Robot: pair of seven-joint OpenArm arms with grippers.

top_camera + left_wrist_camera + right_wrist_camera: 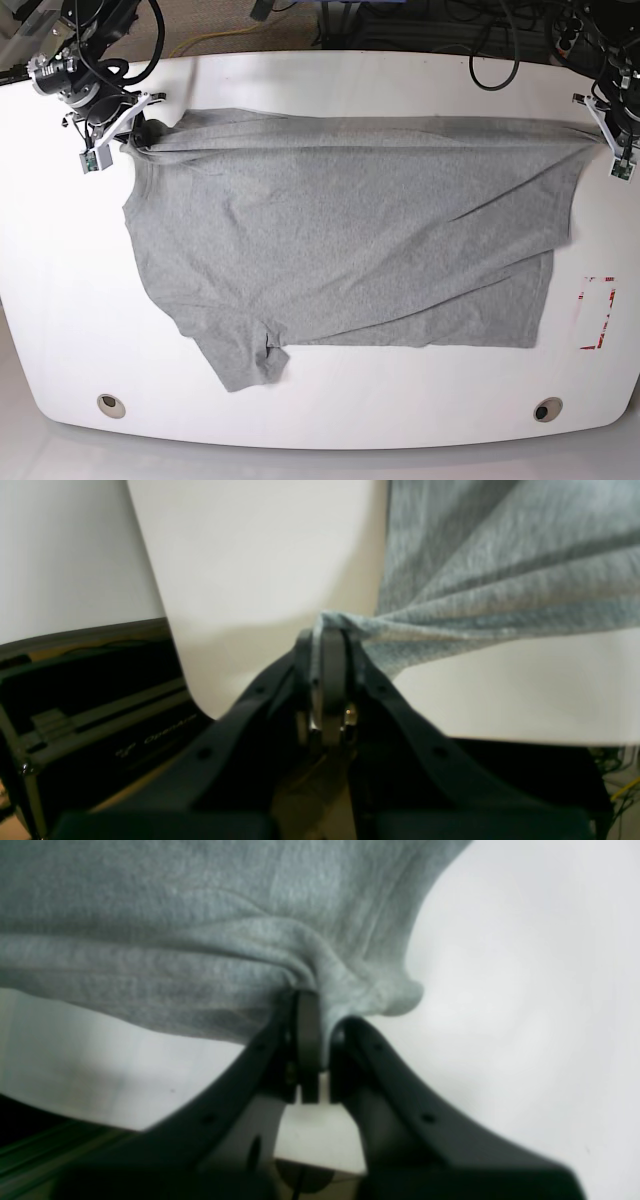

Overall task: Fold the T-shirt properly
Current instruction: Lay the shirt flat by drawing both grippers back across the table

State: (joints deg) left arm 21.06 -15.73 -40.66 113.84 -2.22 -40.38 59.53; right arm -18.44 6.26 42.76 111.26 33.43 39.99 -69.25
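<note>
The left gripper [327,632] has its jaws pinched tight on a bunched corner of the T-shirt [340,240], grey cloth fanning away from it in taut pleats. The right gripper [312,1000] is likewise clamped on a gathered fold of the same shirt, fabric puckered round its tips. Seen from the base view, the two grips sit at the far corners of the shirt's back edge, stretched straight between them. The back part hangs raised from the grips and only the nearer part rests on the white table [330,420], one sleeve pointing toward the near edge.
</note>
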